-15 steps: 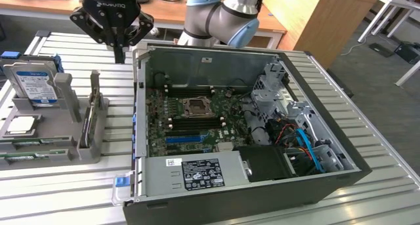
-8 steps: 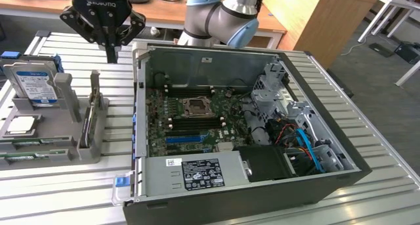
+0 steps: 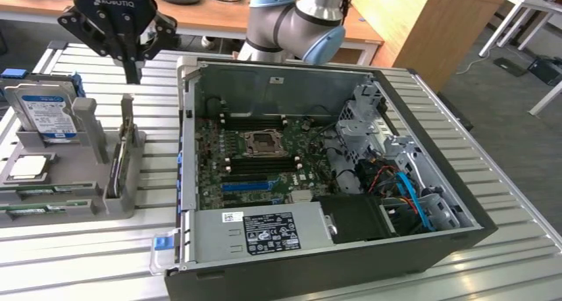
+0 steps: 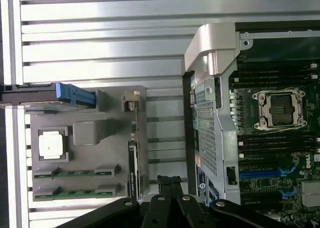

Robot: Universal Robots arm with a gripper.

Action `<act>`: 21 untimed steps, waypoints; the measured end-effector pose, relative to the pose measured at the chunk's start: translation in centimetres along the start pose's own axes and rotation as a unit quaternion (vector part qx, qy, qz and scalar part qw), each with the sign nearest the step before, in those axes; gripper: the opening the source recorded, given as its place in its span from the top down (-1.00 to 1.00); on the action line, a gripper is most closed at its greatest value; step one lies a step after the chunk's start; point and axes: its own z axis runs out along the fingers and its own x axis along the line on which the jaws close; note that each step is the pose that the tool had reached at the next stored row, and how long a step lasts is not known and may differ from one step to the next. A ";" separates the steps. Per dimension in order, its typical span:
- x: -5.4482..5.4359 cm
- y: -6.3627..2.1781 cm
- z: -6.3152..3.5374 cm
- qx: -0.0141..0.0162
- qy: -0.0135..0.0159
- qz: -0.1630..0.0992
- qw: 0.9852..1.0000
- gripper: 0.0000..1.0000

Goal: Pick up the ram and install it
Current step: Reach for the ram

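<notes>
Two green ram sticks [image 3: 42,209] [image 4: 75,172] lie flat side by side in slots of a grey holder [image 3: 52,182] [image 4: 90,133], on the exterior view's left. A third thin board [image 3: 123,149] [image 4: 133,163] stands on edge in the holder's side rack. My gripper [image 3: 131,76] [image 4: 169,182] hangs above the table past the far end of that rack. Its fingers are shut, pointing down, and hold nothing. The open computer case [image 3: 290,70] [image 4: 210,43] lies beside the holder. Its motherboard shows dark memory slots [image 3: 263,161] [image 4: 272,143] beside the processor socket [image 3: 262,143] [image 4: 280,108].
The holder also carries a silver hard drive with a blue-white label [image 3: 44,113] [image 4: 45,95] and a square silver processor [image 3: 31,166] [image 4: 52,144]. The case's tall side wall [image 3: 186,149] stands between holder and motherboard. A drive cage and cables [image 3: 386,169] take up the case's far side.
</notes>
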 end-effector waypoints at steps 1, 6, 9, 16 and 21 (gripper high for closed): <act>0.2 -0.02 0.00 0.000 0.000 0.000 1.000 0.79; 1.4 -0.11 -0.04 0.000 0.000 0.000 1.000 0.79; 2.1 -0.16 -0.05 0.000 0.000 0.000 1.000 0.79; 3.8 -0.29 -0.09 0.000 0.000 0.000 1.000 0.79; 5.0 -0.37 -0.13 0.000 0.000 0.000 1.000 0.79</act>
